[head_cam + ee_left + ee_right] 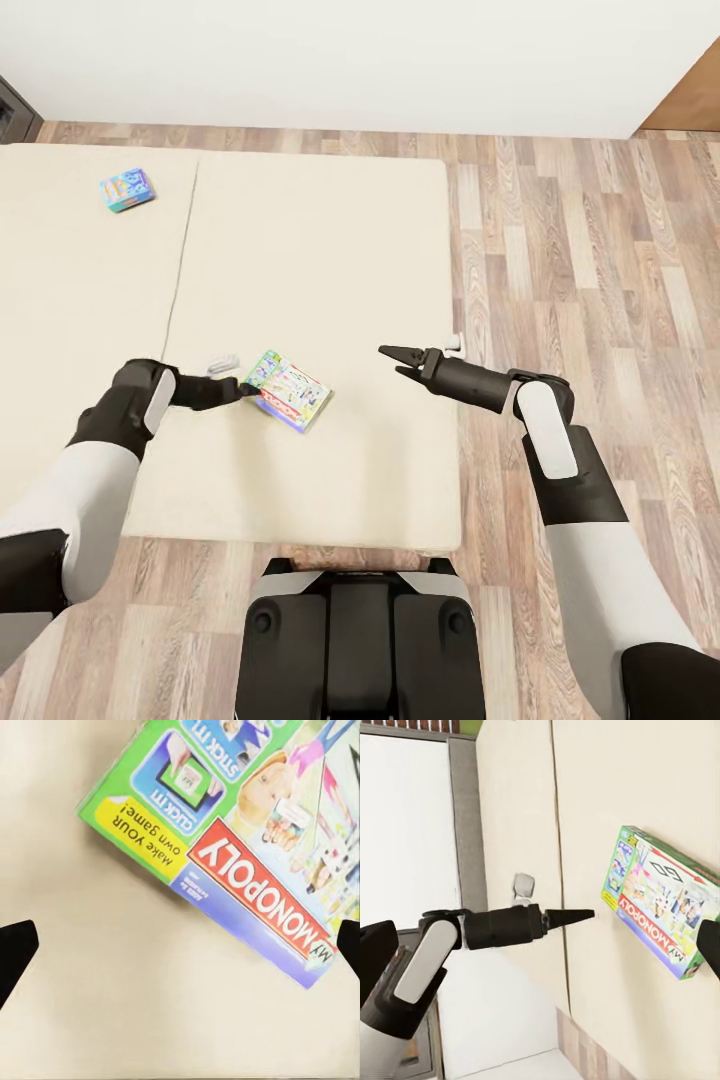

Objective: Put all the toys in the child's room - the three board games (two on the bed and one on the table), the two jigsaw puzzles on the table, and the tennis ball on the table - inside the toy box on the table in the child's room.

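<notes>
**A:** Beige mattress, two parts, is taking up most of the head view: the bed (330, 250), with a seam running down its left half. Wood-plank floor (590, 260) is lying to the right of it, white wall (350, 60) behind.

**B:** Task items on it?

**A:** Two board games. The green-edged box (287, 390) is lying flat near the bed's near edge, turned at an angle. In the left wrist view (247, 847) its lettering is reading "MY MONOPOLY" on a red band, plus "Make YOUR own game!" on yellow, "CLICK IT!" and "STICK IT!" on blue panels. The small blue box (127, 189) is sitting well apart, toward the far left of the mattress.

**B:** Grippers?

**A:** Left gripper (245, 389) is reaching to the box's left corner; its fingers are wide open, only seen edge-on in the right wrist view (574, 916), holding nothing. Right gripper (398, 361) is hovering over the mattress, right of the box, jaws spread slightly, empty. Nothing is blocking the box.
</notes>
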